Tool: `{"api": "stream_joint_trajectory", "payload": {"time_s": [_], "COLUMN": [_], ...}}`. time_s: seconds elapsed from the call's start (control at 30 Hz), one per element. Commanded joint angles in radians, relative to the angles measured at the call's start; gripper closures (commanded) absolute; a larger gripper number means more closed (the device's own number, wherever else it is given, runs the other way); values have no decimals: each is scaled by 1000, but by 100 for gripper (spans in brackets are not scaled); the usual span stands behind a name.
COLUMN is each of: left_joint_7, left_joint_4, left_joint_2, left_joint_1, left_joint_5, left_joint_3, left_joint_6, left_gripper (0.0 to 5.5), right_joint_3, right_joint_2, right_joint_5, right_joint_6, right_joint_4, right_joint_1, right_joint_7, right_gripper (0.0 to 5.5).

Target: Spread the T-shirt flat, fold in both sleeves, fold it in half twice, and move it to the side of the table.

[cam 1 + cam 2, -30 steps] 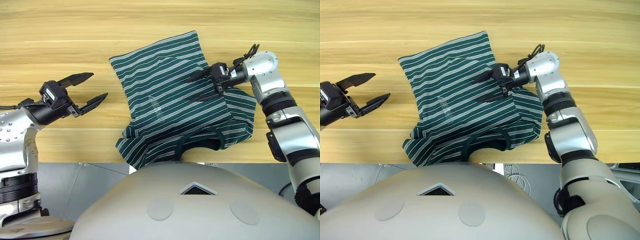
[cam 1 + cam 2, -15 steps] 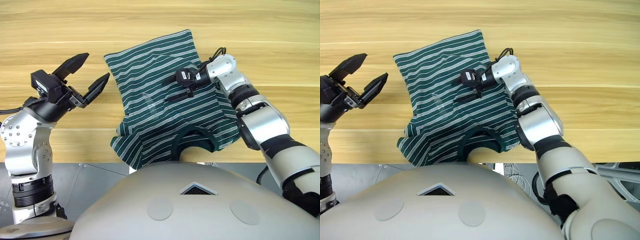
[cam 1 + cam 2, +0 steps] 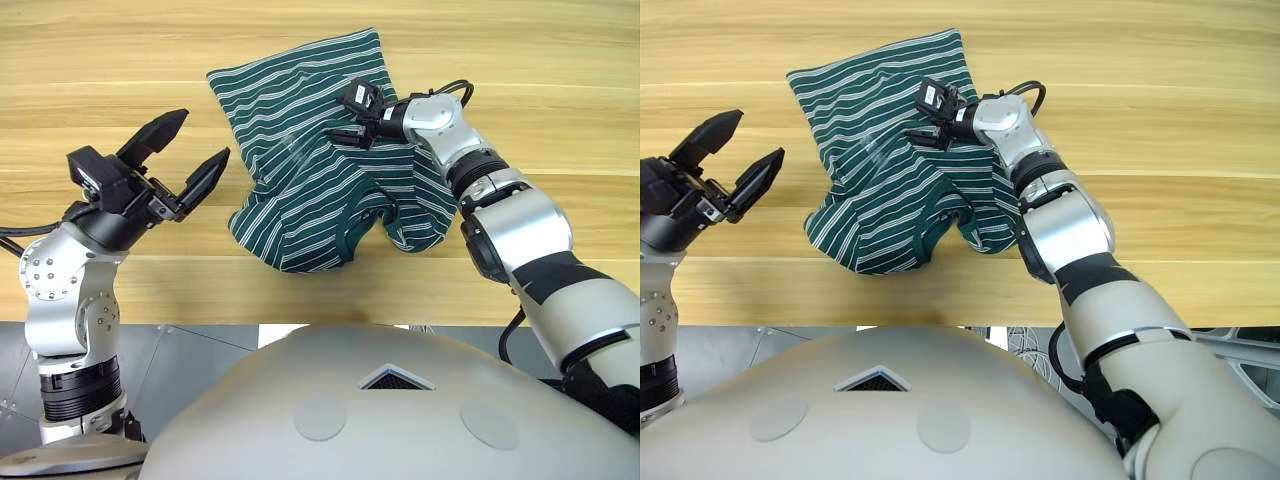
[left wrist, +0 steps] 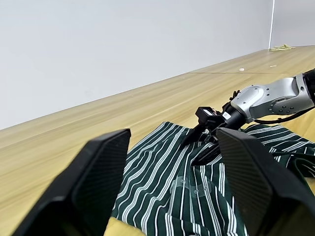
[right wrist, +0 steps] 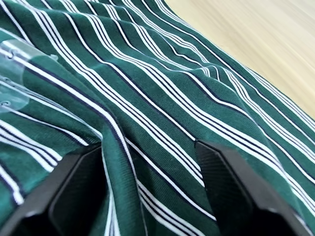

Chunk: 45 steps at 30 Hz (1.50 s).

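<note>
**Two tools, one bunched-up shirt**

Step one is the job right now: getting the green striped T-shirt flat. It is not flat yet. It lies in the middle of the wooden surface. Its far edge is smooth, but the near part is heaped up in soft folds.

The right tool rests on the far part of the shirt. Its fingers are spread apart, with a ridge of cloth lying between them. I think it is pressing on the cloth, not pinching it.

The left tool hangs over the bare wood just beside the shirt's left edge. Its fingers are wide apart and it holds nothing.

Next, I think the left tool should take the near left edge. Then both tools can pull the heap out smooth. Sleeves come after that.
</note>
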State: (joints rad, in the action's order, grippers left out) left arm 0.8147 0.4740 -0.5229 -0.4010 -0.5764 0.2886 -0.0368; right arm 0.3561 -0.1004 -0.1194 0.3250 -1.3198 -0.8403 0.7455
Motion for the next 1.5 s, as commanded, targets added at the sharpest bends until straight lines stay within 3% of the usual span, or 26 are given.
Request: {"api": "stream_joint_trajectory", "payload": {"time_s": [0.03,0.2,0.53,0.73,0.87,0.93,1.03,1.27,1.5], "left_joint_7": [-14,-11,3,12,5,4,5,9,13], "left_joint_4": [-10,-21,-30,-64,-87,-90,-88,-74,-62], "left_joint_2": [9,9,-7,-13,-3,1,2,-2,-1], "left_joint_1": [1,17,31,48,58,58,56,54,32], "left_joint_5": [23,38,55,74,74,69,63,39,20], "left_joint_3": [-15,-39,-66,-77,-76,-72,-67,-54,-39], "left_joint_6": [0,-4,-9,-1,3,4,3,-8,-8], "left_gripper": [239,239,239,239,239,239,239,239,239], "right_joint_3": [-6,1,20,-81,-218,-234,-197,-71,-81], "right_joint_2": [-35,-61,-127,-153,-93,-51,-5,122,213], "right_joint_5": [-53,-67,-76,31,157,178,119,-78,-89], "right_joint_6": [-11,67,209,242,158,135,140,92,18], "right_joint_4": [-30,-13,27,61,79,94,86,33,8], "right_joint_1": [26,66,127,74,-8,-18,-12,8,-9], "right_joint_7": [67,264,419,545,567,609,562,269,246], "right_gripper": [225,225,225,225,225,225,225,225,225]}}
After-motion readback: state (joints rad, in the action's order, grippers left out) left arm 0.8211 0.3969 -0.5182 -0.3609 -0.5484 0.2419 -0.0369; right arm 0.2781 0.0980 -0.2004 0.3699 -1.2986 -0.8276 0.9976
